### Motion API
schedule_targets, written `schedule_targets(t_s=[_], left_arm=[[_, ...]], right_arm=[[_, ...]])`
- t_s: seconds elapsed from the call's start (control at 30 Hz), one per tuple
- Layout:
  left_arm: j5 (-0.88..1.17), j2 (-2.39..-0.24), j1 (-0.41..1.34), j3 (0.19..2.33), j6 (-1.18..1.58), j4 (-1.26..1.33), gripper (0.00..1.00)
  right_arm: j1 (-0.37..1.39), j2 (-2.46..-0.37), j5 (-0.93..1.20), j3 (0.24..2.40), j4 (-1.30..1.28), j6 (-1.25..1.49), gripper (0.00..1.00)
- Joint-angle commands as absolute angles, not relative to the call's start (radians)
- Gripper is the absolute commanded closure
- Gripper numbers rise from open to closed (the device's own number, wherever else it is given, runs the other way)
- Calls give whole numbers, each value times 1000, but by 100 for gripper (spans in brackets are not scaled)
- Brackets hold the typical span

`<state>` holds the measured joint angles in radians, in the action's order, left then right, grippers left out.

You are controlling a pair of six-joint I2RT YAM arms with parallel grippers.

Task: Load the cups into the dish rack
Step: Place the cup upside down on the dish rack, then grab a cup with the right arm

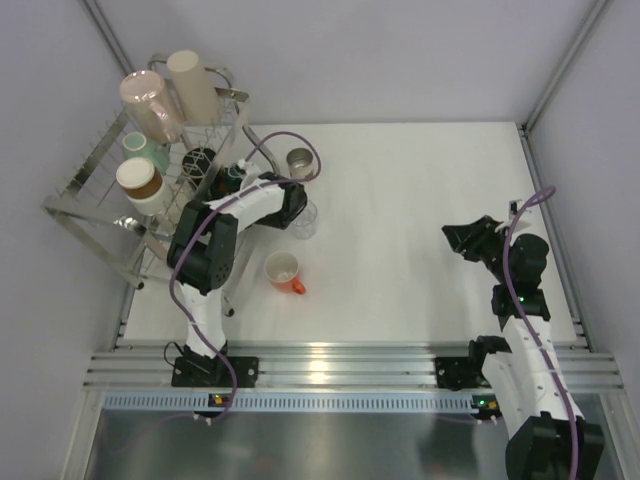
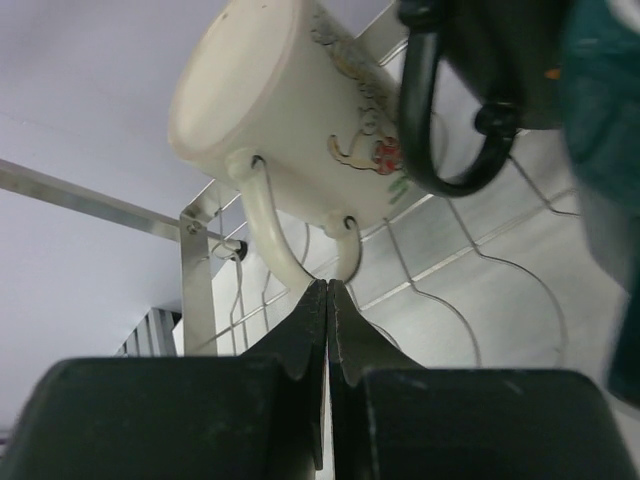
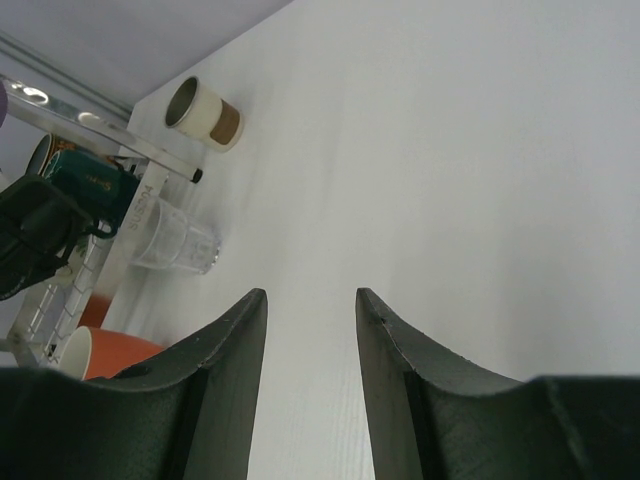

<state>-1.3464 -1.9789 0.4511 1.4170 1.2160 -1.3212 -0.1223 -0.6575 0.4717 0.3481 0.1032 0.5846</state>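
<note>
The wire dish rack (image 1: 95, 195) stands at the table's far left and holds several cups, among them a pink one (image 1: 150, 100), a beige one (image 1: 192, 85) and a brown-banded one (image 1: 138, 183). My left gripper (image 2: 328, 287) reaches into the rack and is shut, its tips right at the lowest bend of a cream mug's (image 2: 280, 95) handle; nothing shows between the jaws. A dark mug (image 2: 470, 70) hangs beside it. On the table stand a grey-inside cup (image 1: 298, 160), a clear glass (image 1: 304, 220) and an orange cup with a white inside (image 1: 285, 270). My right gripper (image 3: 310, 298) is open and holds nothing, far to the right.
The left arm (image 1: 205, 245) lies between the rack and the orange-handled cup, with the clear glass close to its wrist. Grey walls close in the table, and a metal rail (image 1: 330, 365) runs along its near edge.
</note>
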Motion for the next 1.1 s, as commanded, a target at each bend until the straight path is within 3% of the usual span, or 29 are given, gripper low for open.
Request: schedule_targets(t_s=[0.0, 0.67, 0.77, 0.93, 0.97, 1.07], left_arm=[[-1350, -1991, 506, 1480, 1184, -1416, 100], [-1183, -2016, 837, 1805, 1032, -1404, 100], [-1039, -1959, 868, 1804, 879, -1248, 100], [-541, -1796, 868, 1671, 603, -789, 99], [-478, -1772, 868, 1658, 582, -760, 96], [-451, -1747, 870, 1657, 571, -762, 72]], right_arm=[[-135, -658, 466, 399, 126, 578, 58], [-133, -650, 480, 411, 97, 583, 57], [-133, -653, 477, 422, 86, 583, 57], [-135, -666, 477, 445, 46, 584, 57], [-135, -669, 479, 449, 35, 583, 57], [-133, -657, 485, 451, 18, 581, 57]])
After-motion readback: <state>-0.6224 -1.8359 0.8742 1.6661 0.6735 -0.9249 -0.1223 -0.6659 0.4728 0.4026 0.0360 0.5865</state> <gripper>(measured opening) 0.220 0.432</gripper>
